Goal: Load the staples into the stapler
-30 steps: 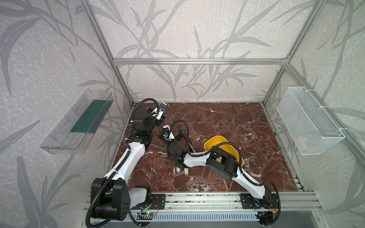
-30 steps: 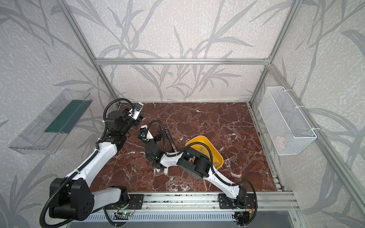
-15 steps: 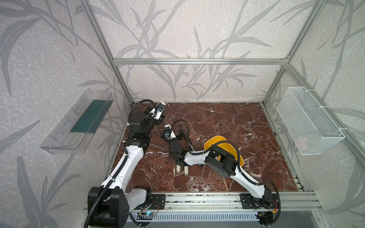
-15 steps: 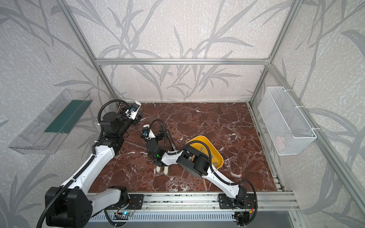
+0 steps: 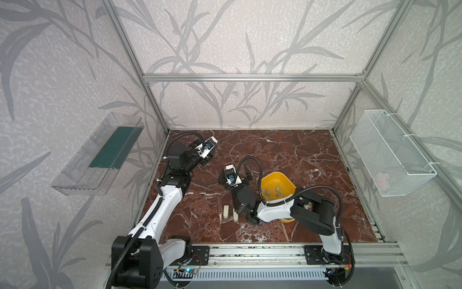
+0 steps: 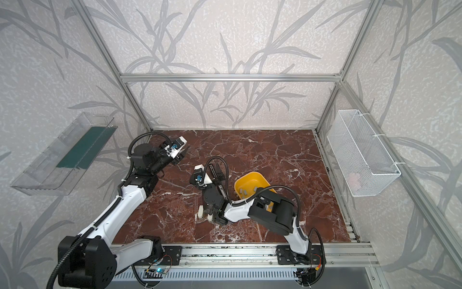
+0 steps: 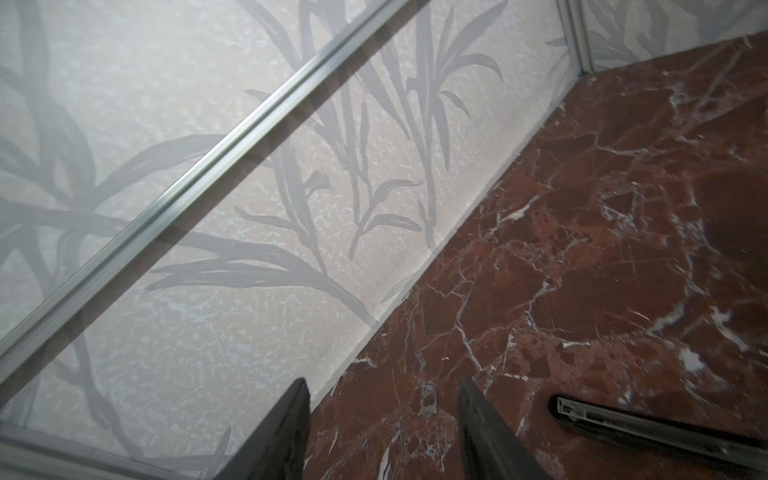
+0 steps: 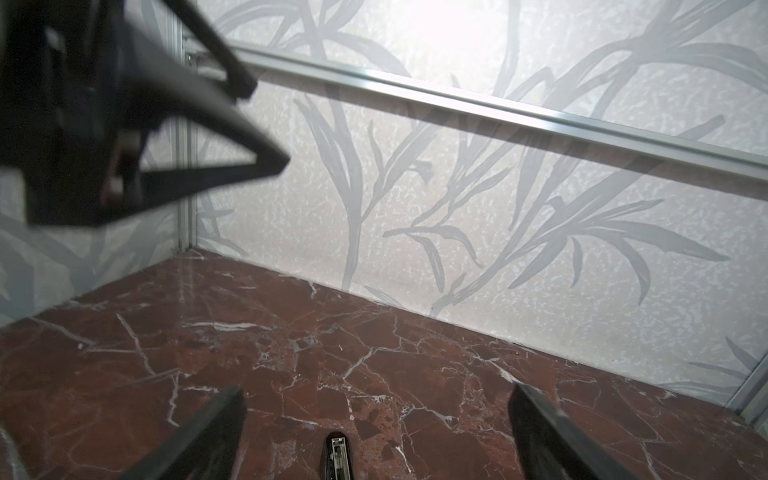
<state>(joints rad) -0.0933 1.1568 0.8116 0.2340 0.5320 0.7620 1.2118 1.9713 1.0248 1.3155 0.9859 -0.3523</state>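
We see left arm up near the back-left corner, left gripper point(image 7: 382, 386) partly spread, empty; right gripper point(image 8: 378, 390) spread wide over the stapler point(image 8: 336, 455) tip, not clamped

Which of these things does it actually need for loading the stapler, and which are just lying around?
Needed: stapler, staples, yellow bowl holding them.
Lying about: two cream blocks, white wire basket, clear wall tray.
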